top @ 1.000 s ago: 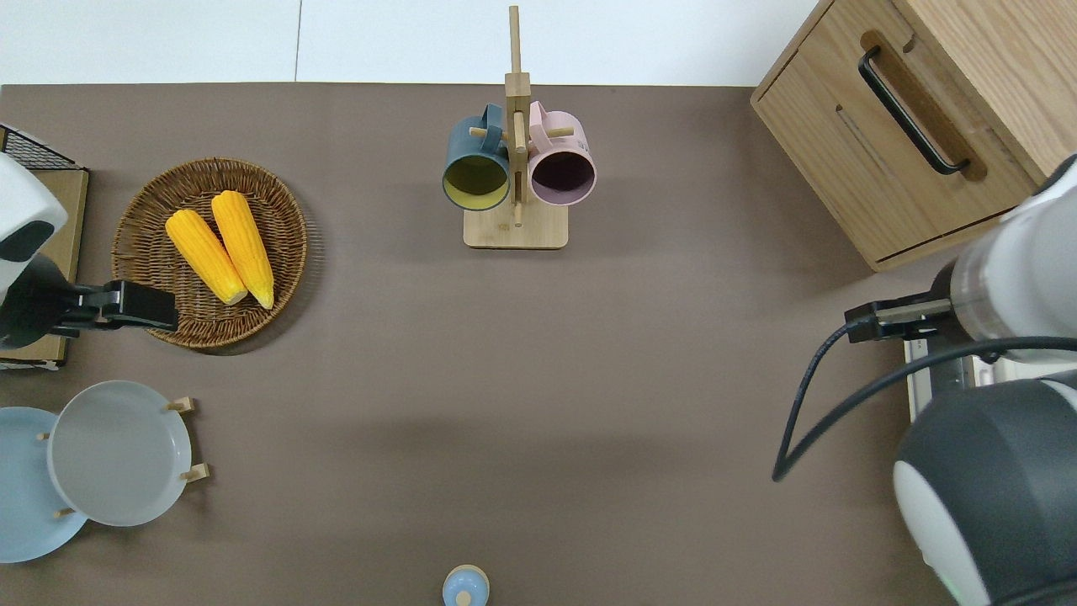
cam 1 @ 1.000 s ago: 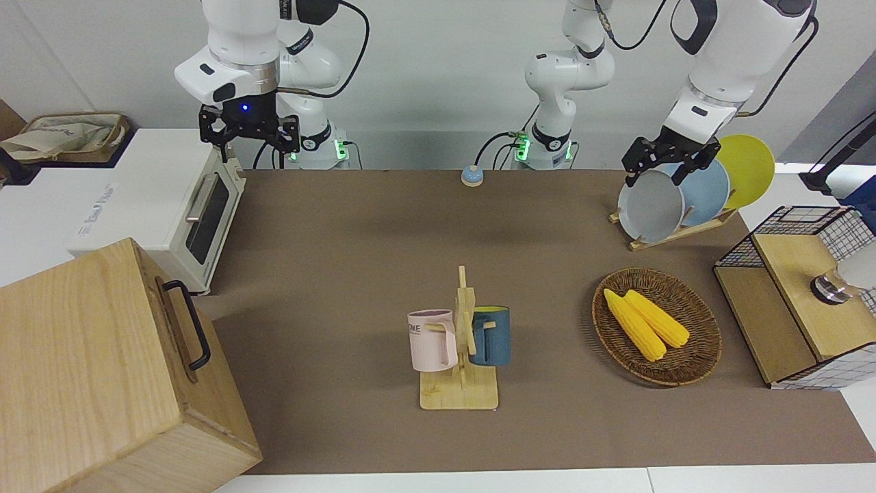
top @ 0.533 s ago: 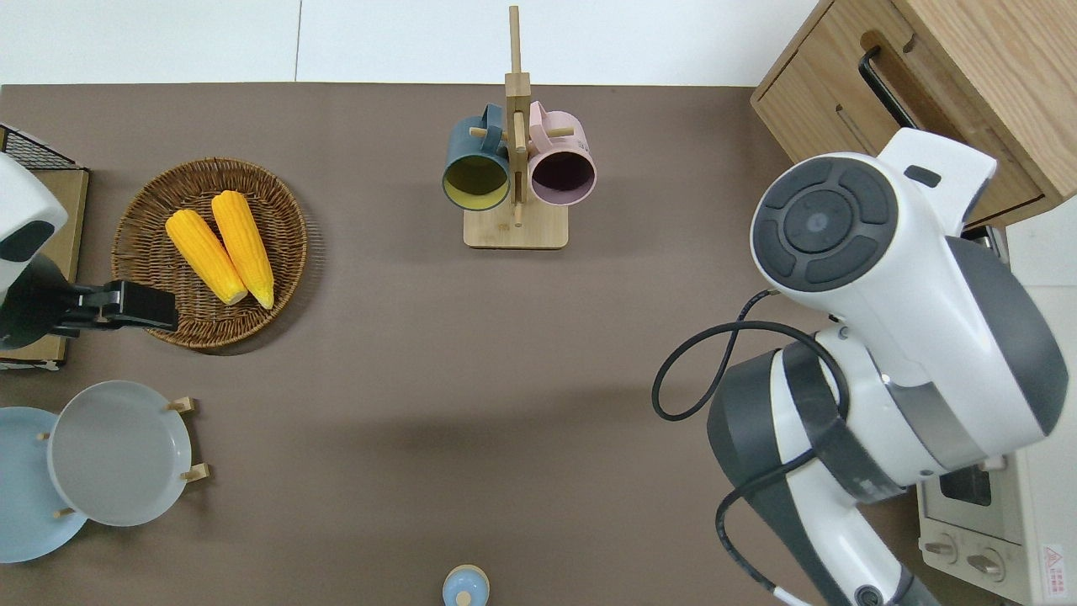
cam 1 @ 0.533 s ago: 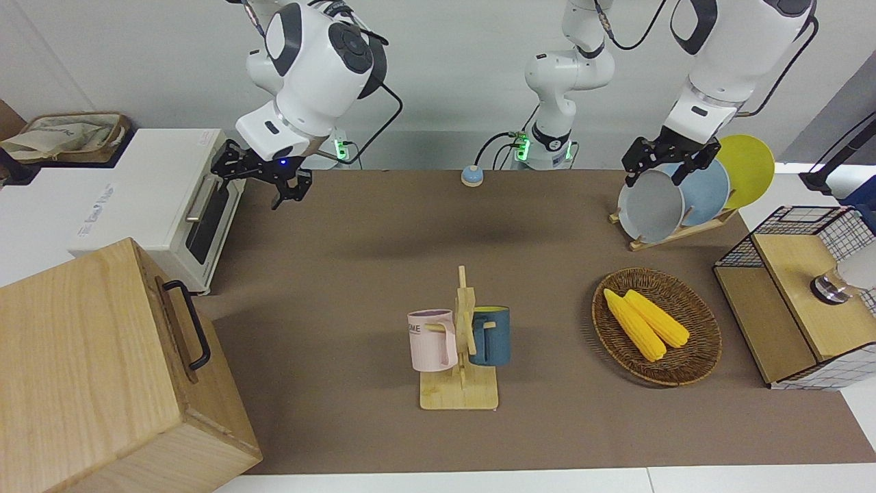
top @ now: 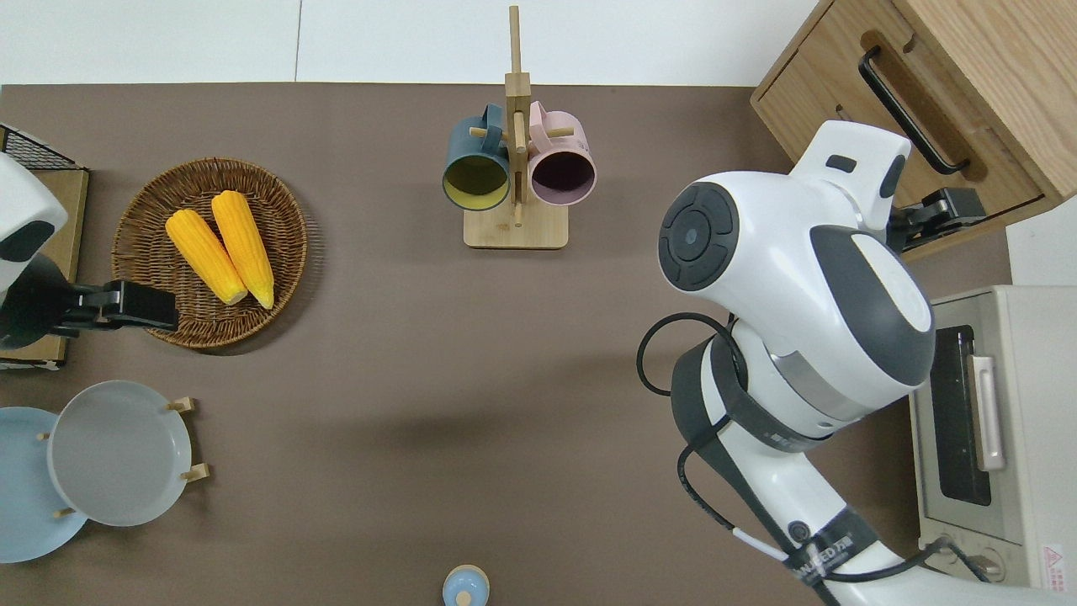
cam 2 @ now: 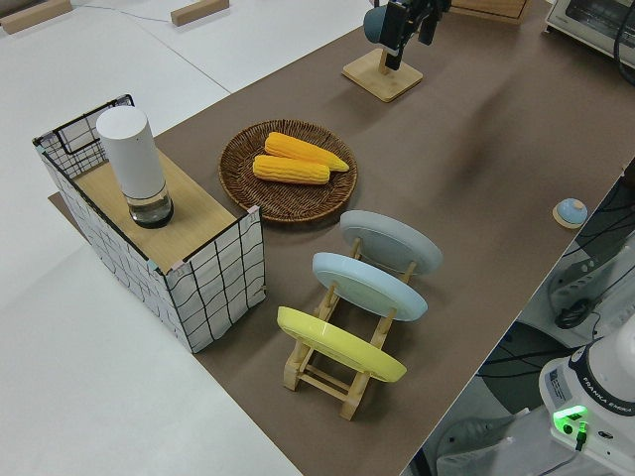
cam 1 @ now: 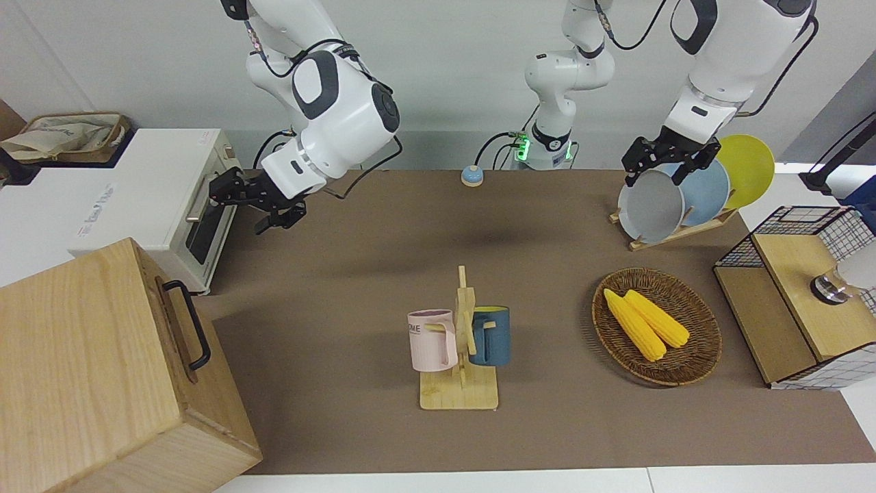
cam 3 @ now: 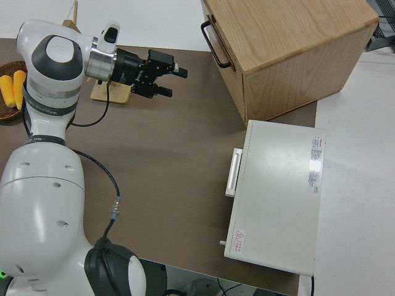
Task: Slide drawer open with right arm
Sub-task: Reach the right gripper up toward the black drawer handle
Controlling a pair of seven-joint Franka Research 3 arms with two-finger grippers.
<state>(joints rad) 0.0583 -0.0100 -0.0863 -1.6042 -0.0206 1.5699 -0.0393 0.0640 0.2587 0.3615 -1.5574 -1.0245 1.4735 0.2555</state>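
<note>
The drawer (top: 892, 160) sat fully shut in the pale cabinet (cam 1: 82, 370) at the right arm's end of the counter (cam 1: 383, 226), its black handle (cam 1: 190, 324) untouched. The right gripper (cam 3: 173, 80) was in the air, pointed toward the cabinet, jaws parted and holding nothing. In the overhead view it (top: 947, 209) was over the cabinet's lower front edge, short of the handle (top: 910, 112). The step in hand was judged to be the approach. The next move calls for bringing the jaws astride the bar, closing on it, then pulling straight out. The left arm was parked.
</note>
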